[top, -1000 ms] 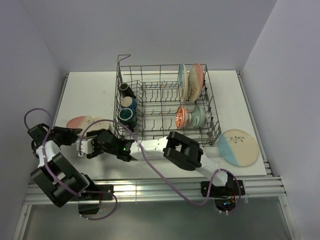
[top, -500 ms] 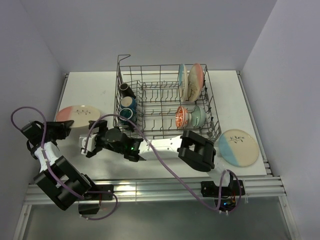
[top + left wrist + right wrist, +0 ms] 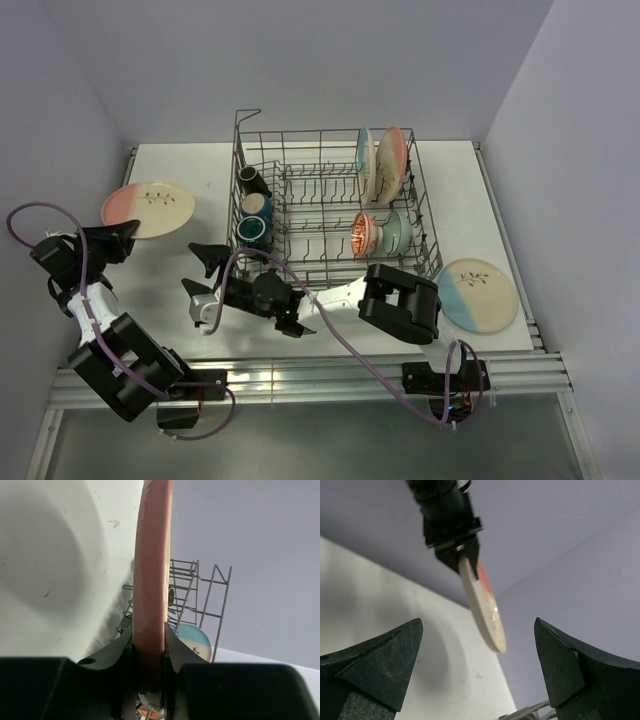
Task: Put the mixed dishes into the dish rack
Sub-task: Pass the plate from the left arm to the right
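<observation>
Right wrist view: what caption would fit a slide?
Left gripper holds a pink-and-cream plate by its rim, framed by the open right gripper.

table (image 3: 480, 180): white, small dark marks | walls (image 3: 300, 60): plain lilac

Left of the dish rack (image 3: 330, 200): first plate (image 3: 148, 209), in my left pincer (image 3: 122, 233). Right of it: second plate (image 3: 478, 294).

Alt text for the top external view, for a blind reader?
The left gripper holds a pink plate over the table's left edge; the open right gripper is nearby, empty. The rack holds three mugs, two bowls, two plates; a blue plate lies right of it.
</observation>
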